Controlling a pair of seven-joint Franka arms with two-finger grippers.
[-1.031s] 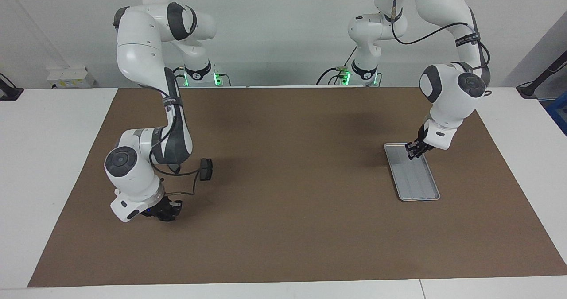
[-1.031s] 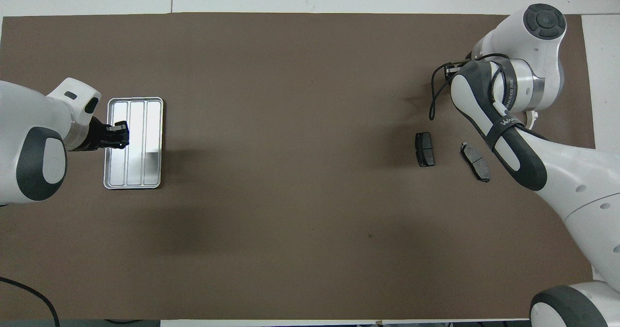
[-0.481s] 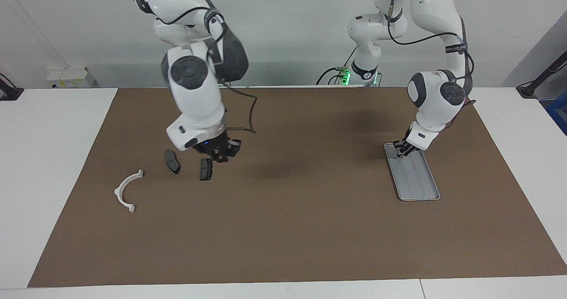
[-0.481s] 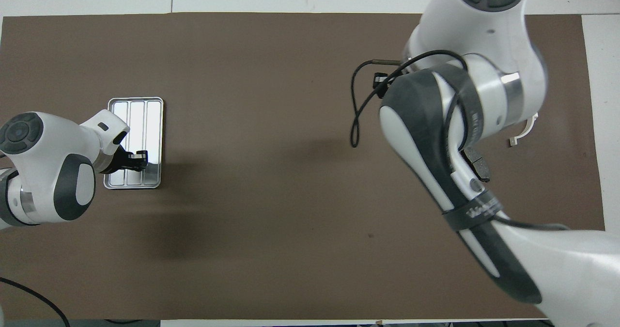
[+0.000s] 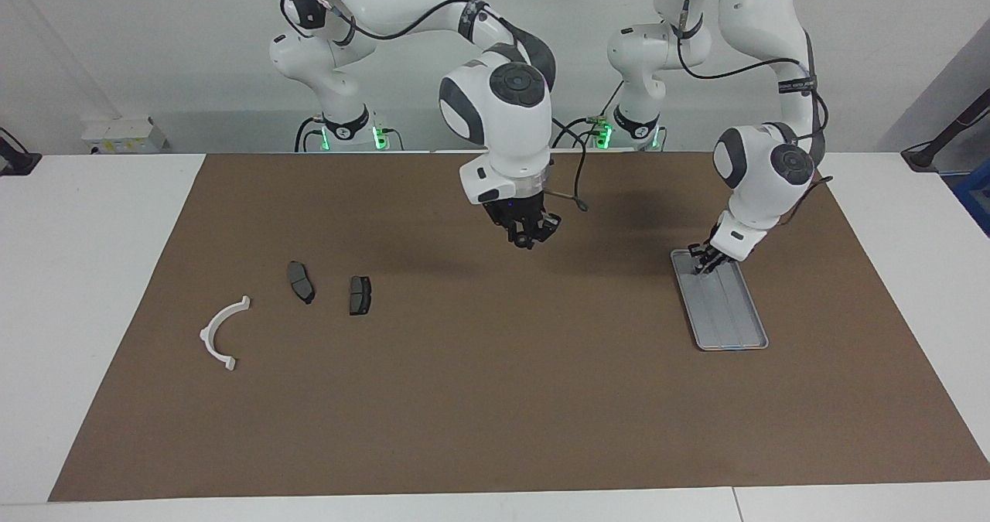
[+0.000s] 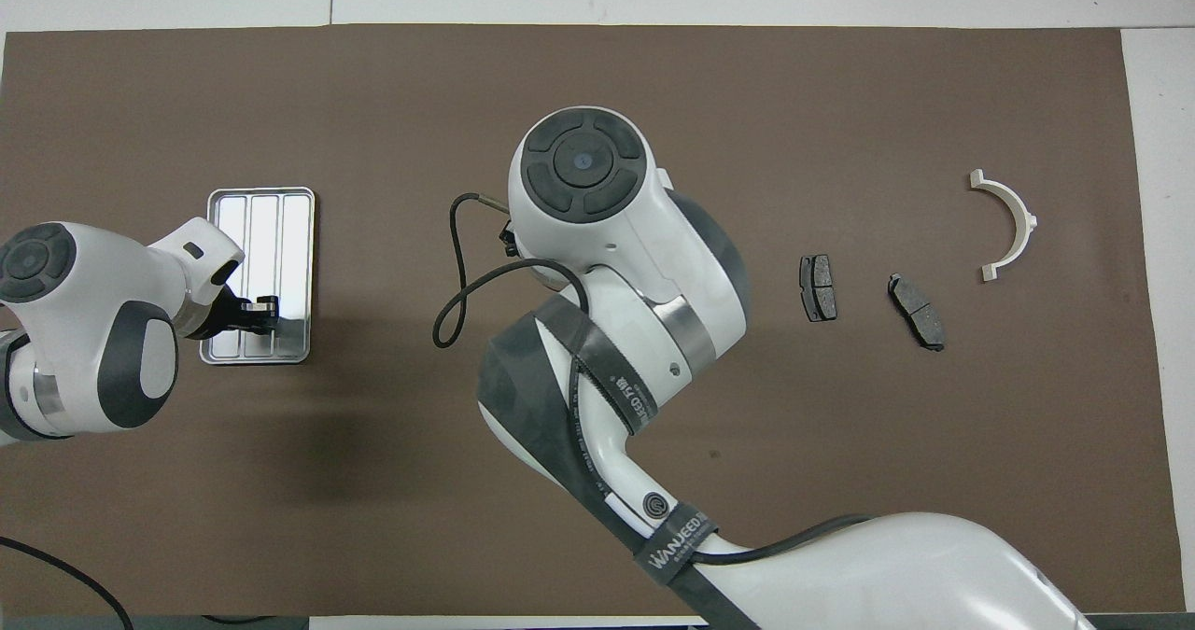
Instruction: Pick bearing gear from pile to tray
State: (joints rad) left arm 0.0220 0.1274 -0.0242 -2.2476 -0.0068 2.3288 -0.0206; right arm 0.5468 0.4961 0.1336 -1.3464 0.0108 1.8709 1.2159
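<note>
Two arms extended, both wrists pointed down

The right arm is reached out from its base in a high arc, with the elbow raised and the forearm turned steeply downward; the right gripper [image 5: 529, 237] is held up in the air, its black fingers pointed down, and whether something small is pinched between them cannot be told. The left arm is bent down from its shoulder with the round wrist joint just above its hand; the left gripper [image 5: 702, 262] is kept low, its fingertips closed on something small. In the overhead view the left gripper [image 6: 261, 310] is seen stretched out sideways from the white wrist.
</note>
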